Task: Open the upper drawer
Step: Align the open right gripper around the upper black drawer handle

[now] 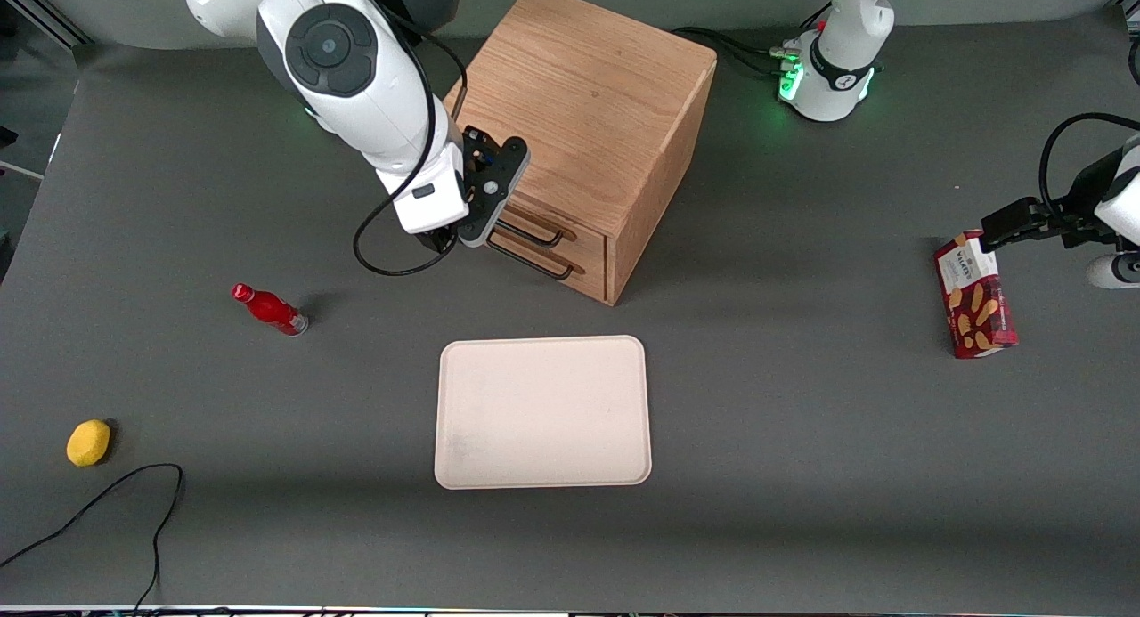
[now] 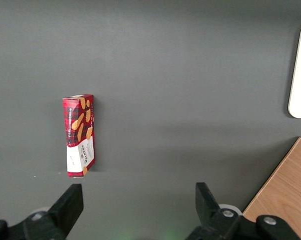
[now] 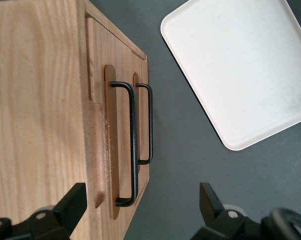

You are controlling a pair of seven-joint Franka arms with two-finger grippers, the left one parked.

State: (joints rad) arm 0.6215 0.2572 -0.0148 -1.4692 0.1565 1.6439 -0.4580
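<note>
Hovering at the front of the cabinet, the gripper has its fingers spread wide apart, gripping nothing. In the right wrist view, the near end of the black bar handle of the upper drawer lies between the two fingers without touching either one. The upper drawer sits flush in the cabinet front, closed. Just beside its handle, farther from the cabinet top, runs the matching handle of the bottom drawer, also closed.

Near the fingers, on the grey surface in front of the cabinet, lies a cream tray, flat and nearer to the front camera than the cabinet. A red bottle lies on its side well apart from the fingers, toward the working arm's end of the surface. A yellow lemon-like object sits farther along that end. A red biscuit box lies toward the parked arm's end.
</note>
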